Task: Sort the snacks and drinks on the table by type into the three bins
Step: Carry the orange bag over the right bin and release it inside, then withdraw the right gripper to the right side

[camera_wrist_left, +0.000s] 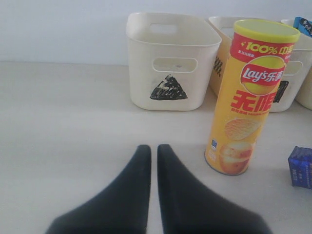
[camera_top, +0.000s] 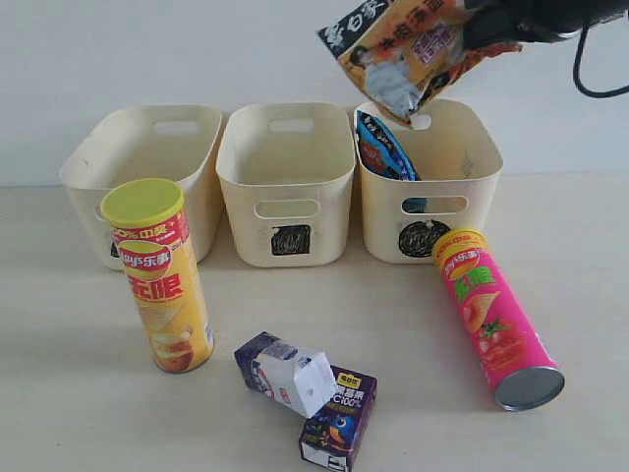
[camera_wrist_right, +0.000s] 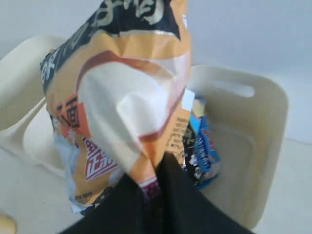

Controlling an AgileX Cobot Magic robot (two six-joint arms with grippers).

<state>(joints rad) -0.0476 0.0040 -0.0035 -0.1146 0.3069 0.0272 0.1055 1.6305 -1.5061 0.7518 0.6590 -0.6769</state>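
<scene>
Right gripper (camera_top: 470, 29): jaws pinched tight on one edge of the crinkly orange foil bag (camera_top: 398, 54). The bag hangs in the air over the cream plastic bin marked with a scribbled black circle (camera_top: 482, 157), at 1 o'clock in the exterior view. The arm behind the gripper is cut off by the upper frame edge.

The blue-black foil bag (camera_top: 381, 147) stands inside that same bin, its lower part hidden by the wall.

Left gripper (camera_wrist_left: 153, 148): jaws closed together, holding nothing, well above the pale table (camera_wrist_left: 58, 126).

The yellow chip can with lime lid (camera_top: 160, 280) stands upright at 9 o'clock and hides the mark on the triangle bin (camera_top: 84, 167) there. The square bin (camera_top: 236, 167) sits at 12 o'clock. The pink-red chip can (camera_top: 494, 320) lies on its side at 4 o'clock.

At 6 o'clock the purple-and-white gable-top carton (camera_top: 288, 374) lies against the dark purple parrot juice box (camera_top: 339, 418), covering one corner of it.
</scene>
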